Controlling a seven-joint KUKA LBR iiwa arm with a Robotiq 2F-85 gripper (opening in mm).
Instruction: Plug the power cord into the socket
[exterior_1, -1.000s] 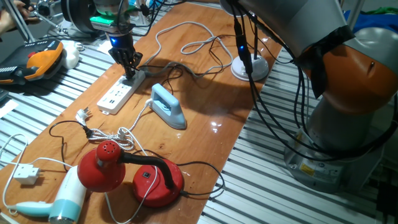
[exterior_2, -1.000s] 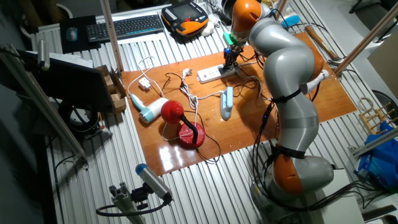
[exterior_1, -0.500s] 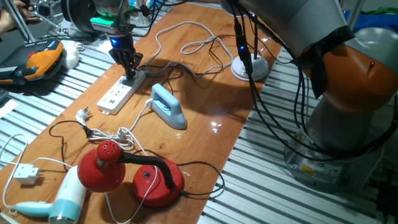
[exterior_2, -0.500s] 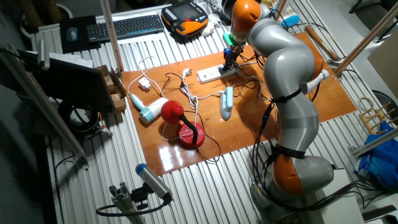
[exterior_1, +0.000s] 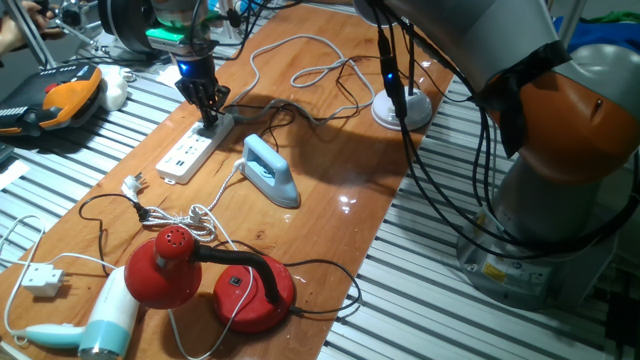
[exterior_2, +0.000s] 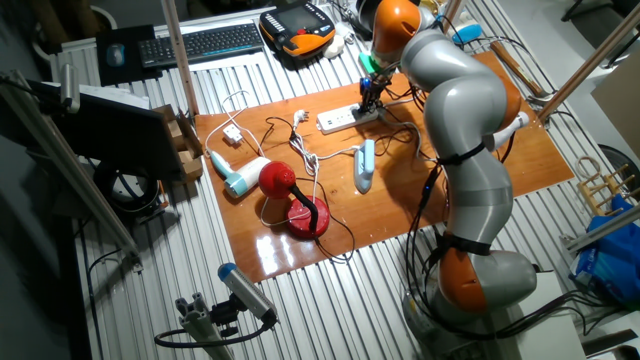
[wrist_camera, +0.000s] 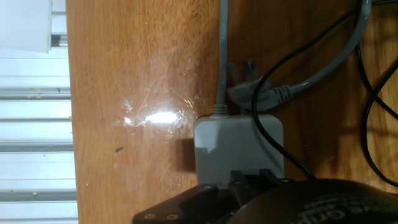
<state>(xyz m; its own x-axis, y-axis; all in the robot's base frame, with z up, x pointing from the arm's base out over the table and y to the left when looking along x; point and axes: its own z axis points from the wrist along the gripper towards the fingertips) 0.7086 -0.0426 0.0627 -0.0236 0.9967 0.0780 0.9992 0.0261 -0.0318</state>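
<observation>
The socket is a long white power strip (exterior_1: 185, 155) lying on the wooden table; it also shows in the other fixed view (exterior_2: 340, 119). My gripper (exterior_1: 209, 118) stands upright over the strip's far end, fingers pointing down and touching it. In the hand view the gripper (wrist_camera: 247, 183) is shut on the small black plug, pressed against the strip's end (wrist_camera: 239, 140). The thin black power cord (exterior_1: 290, 108) trails away to the right across the table, and loops past the strip in the hand view (wrist_camera: 291, 163).
A light-blue iron (exterior_1: 270, 170) lies just right of the strip. A grey looping cable (exterior_1: 300, 60) and its grey plug (wrist_camera: 261, 96) lie beyond the strip's end. A red lamp (exterior_1: 240, 285), a hair dryer (exterior_1: 105, 320) and a white plug block (exterior_1: 40, 278) sit nearer.
</observation>
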